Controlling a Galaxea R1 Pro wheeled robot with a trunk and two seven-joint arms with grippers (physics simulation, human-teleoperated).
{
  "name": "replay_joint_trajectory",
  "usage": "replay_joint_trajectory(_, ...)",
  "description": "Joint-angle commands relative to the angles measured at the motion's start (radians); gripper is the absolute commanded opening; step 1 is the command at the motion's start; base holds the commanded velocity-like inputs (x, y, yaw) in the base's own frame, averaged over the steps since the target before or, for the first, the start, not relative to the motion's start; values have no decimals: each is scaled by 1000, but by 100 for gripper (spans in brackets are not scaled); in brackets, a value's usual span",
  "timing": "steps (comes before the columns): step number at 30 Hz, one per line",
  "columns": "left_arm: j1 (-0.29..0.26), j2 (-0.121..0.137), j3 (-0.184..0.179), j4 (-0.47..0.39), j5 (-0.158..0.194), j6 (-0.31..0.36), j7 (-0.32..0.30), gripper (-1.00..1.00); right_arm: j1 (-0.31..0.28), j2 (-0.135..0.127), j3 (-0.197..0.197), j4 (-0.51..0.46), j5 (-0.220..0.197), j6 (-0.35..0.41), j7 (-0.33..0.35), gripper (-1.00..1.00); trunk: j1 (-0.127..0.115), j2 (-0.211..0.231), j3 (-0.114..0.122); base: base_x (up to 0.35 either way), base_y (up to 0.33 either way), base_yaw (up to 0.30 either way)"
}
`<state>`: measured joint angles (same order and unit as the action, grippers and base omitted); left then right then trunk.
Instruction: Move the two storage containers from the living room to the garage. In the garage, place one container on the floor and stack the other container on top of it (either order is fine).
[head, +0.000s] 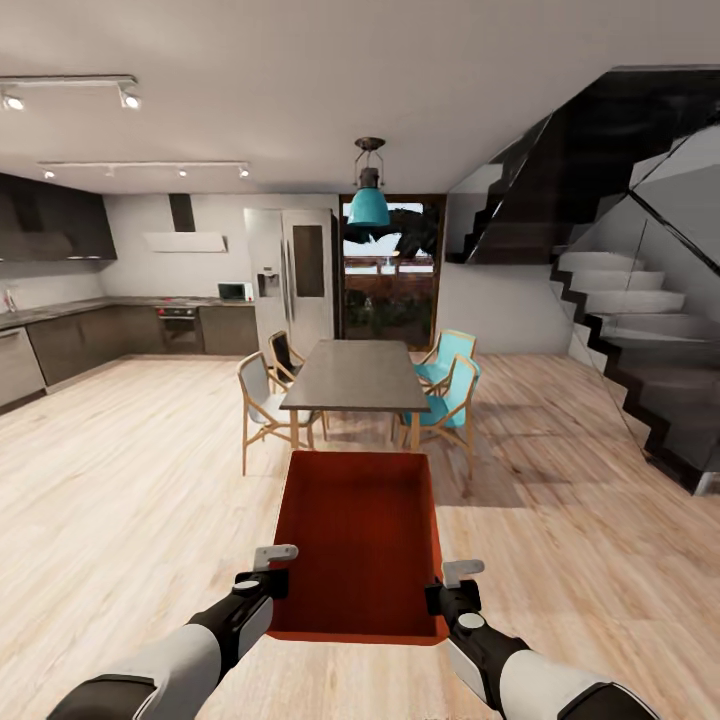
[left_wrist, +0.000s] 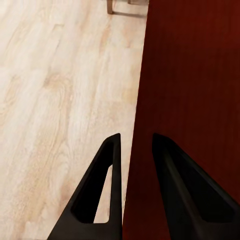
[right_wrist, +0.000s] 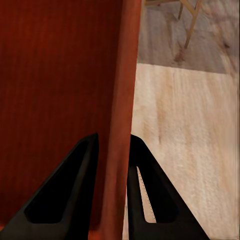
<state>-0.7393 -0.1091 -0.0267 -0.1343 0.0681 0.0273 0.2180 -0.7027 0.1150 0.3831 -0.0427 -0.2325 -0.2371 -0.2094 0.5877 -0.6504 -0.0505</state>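
Observation:
I hold one orange-red storage container (head: 360, 540) level in front of me, above the light wood-plank floor (head: 130, 480). Its open top shows a bare inside. My left gripper (head: 272, 582) is shut on the bin's left wall, which runs between the two black fingers (left_wrist: 112, 155). My right gripper (head: 442, 595) is shut on the right wall (right_wrist: 120, 100), one finger inside the bin and one outside. The second container, the garage and its concrete floor are out of view.
Straight ahead stands a dark dining table (head: 350, 375) with wooden and teal chairs (head: 450, 390) around it, under a teal pendant lamp (head: 368, 205). A dark staircase (head: 630, 330) rises on the right. Kitchen counters (head: 60, 335) and a fridge (head: 295, 275) line the left and back.

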Motion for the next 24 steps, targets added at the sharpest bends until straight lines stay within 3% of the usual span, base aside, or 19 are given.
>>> replay_joint_trajectory(1, 0, 6, 7, -5, -14, 3, 11, -100, -1, 0, -73, 1, -11, -2, 0, -100, 0, -2, -2, 0, 0, -287)
replay_joint_trajectory(24, 0, 6, 7, -5, -14, 3, 11, -100, -1, 0, -73, 1, -10, -2, 0, -100, 0, -2, -2, 0, 0, -287)
